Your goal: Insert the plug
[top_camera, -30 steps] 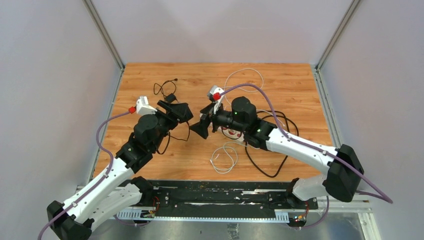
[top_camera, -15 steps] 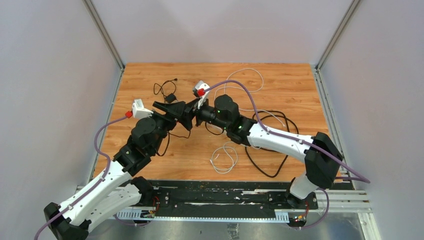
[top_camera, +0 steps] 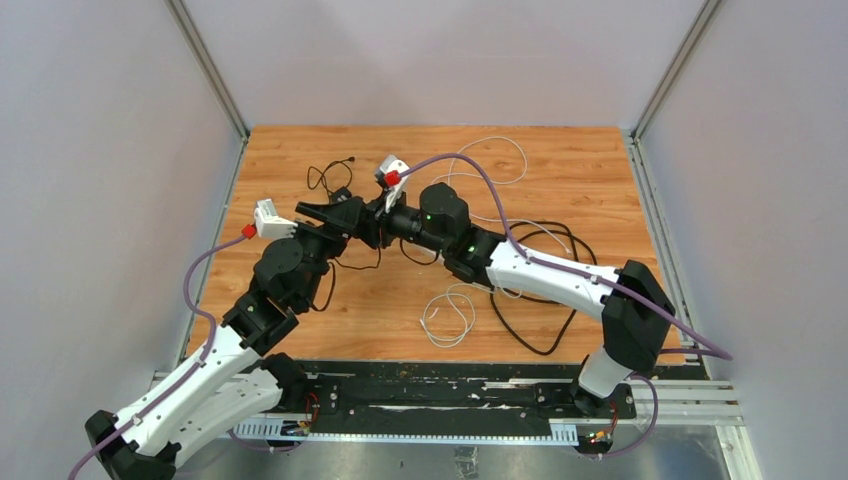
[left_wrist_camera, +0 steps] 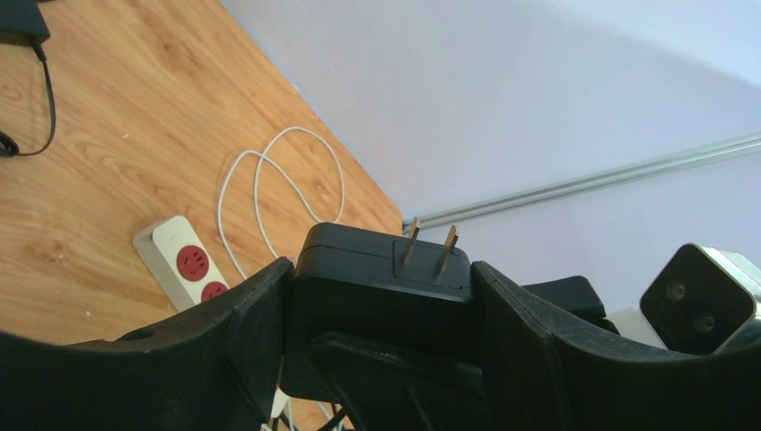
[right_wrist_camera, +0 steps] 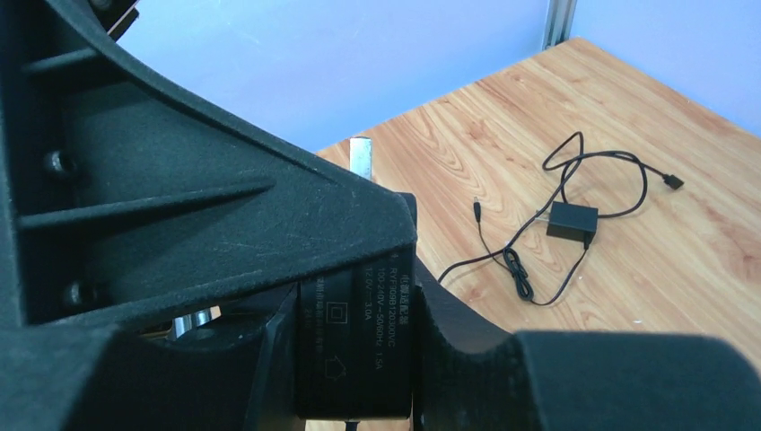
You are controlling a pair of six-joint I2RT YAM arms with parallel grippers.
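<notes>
Boxy black two-pronged plug (left_wrist_camera: 377,278)

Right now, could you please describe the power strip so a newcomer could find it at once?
On the wooden table, just beside the looped white cable, lies the power strip. It is the only white bar there, with red sockets.

Only legible print: white label txt on the black rectangular plastic power adapter (right_wrist_camera: 354,341), right wrist view, running sideways. Mostly too small/blurry to read. Bits look like "100-240V~50/60Hz" and "3.0A", w/ a square-in-square mark and a house-shaped mark beside them.
</notes>
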